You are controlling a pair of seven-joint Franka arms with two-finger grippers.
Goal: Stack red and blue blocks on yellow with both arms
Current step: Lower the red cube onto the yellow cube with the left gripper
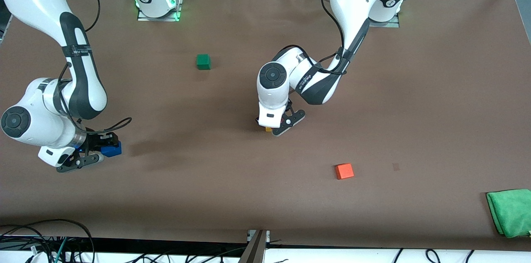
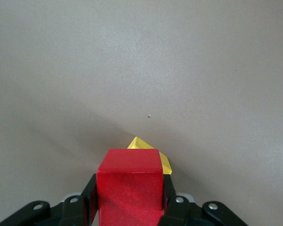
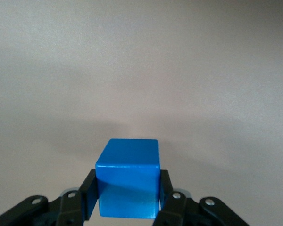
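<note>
The folded green cloth (image 1: 509, 212) lies nearest the camera, at the left arm's end of the brown table (image 1: 435, 88). The left gripper (image 2: 128, 200) is clamped on the small deep red matte cube (image 2: 129, 188), directly over the small bright yellow cube (image 2: 146, 147) at mid-table. The right gripper (image 3: 127, 197) grips the royal blue matte cube (image 3: 128, 183) at the right arm's end. A small orange cube (image 1: 344, 171) and a small green cube (image 1: 203, 61) sit apart.

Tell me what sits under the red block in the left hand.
The yellow cube lies under the red block, which the left hand grips. Only the cube's corner and one edge show; the red block covers the rest, so contact between them cannot be judged.
</note>
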